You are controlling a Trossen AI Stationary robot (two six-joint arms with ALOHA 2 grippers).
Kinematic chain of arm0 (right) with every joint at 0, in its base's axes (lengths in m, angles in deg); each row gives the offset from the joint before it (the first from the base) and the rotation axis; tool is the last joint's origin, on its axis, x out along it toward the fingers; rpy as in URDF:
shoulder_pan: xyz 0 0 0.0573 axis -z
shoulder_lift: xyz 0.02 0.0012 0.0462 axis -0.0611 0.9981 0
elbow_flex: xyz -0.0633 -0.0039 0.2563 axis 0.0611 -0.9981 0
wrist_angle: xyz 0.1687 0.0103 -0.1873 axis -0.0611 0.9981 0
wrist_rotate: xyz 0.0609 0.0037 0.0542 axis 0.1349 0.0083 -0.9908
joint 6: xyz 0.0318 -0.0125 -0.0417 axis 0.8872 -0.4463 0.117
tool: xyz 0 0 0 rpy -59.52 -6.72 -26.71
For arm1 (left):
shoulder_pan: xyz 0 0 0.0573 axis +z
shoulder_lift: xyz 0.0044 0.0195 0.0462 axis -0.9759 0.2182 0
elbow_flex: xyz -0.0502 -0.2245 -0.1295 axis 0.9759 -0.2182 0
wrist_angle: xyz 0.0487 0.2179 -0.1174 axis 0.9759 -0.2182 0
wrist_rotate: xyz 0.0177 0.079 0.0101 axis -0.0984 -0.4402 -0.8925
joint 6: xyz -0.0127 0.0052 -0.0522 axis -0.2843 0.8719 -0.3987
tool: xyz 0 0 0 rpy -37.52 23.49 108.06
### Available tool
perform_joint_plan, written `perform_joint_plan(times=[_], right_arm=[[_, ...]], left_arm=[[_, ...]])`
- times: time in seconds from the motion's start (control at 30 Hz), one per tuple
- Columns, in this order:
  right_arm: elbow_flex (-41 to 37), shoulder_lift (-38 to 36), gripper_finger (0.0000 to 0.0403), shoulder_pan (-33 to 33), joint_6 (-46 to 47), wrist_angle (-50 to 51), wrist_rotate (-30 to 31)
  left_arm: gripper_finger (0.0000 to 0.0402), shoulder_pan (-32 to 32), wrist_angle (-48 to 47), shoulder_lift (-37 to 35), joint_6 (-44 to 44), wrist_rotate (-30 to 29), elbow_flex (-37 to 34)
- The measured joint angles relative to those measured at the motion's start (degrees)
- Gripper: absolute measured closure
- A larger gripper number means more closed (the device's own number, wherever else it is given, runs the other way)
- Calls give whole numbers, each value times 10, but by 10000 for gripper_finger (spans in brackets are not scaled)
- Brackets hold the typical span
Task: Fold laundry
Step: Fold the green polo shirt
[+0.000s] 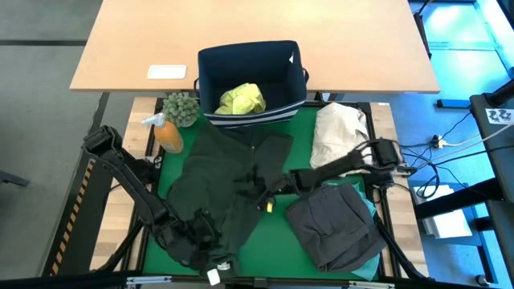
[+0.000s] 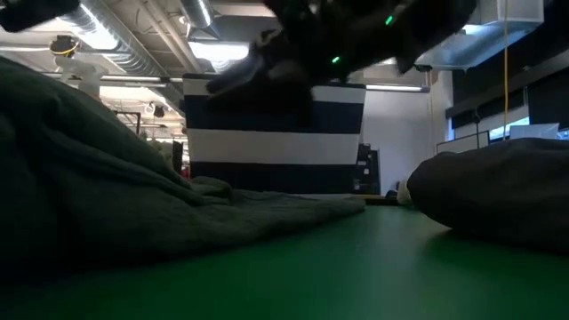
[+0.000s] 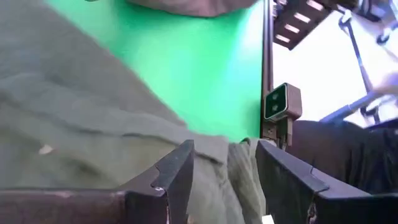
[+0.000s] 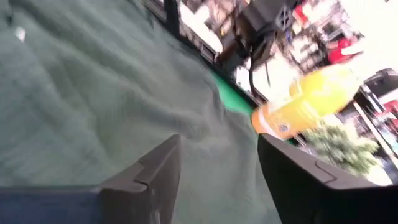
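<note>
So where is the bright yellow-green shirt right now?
In the high view, the bright yellow-green shirt lies crumpled inside the navy fabric bin at the table's far edge, just beyond the spread dark olive garment.

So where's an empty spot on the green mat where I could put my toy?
Bare green mat shows near the front edge, between the dark olive garment and the charcoal grey garment. The back is crowded: navy bin, cream cloth bundle, orange bottle, small plant.

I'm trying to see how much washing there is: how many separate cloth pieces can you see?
5: a dark olive garment spread mid-table, a folded charcoal grey garment at the right, a teal cloth showing from under it, a yellow-green shirt in the bin, a cream bundle behind. More may be hidden underneath.
</note>
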Motion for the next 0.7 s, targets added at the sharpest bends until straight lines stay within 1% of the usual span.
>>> perform_joint_plan(times=[0.1,0.17,0.27,0.33,0.4,0.43,0.63,0.7], right_arm=[[0,-27,205,-34,1,59,58],[0,-38,209,-55,7,103,70],[0,-40,217,-81,27,155,61],[0,-40,230,-94,39,178,23],[0,-33,253,-105,55,182,-15],[0,-30,268,-110,61,189,-21],[0,-28,371,-120,71,190,-31],[0,-27,394,-118,79,187,-32]], left_arm=[[235,14,41,36,43,39,0],[235,24,64,59,63,68,0],[235,36,79,78,86,87,0],[235,41,80,79,98,85,0],[235,45,81,79,104,82,0],[235,47,79,79,107,83,0],[235,57,58,79,119,104,0],[235,57,59,79,132,104,0]])
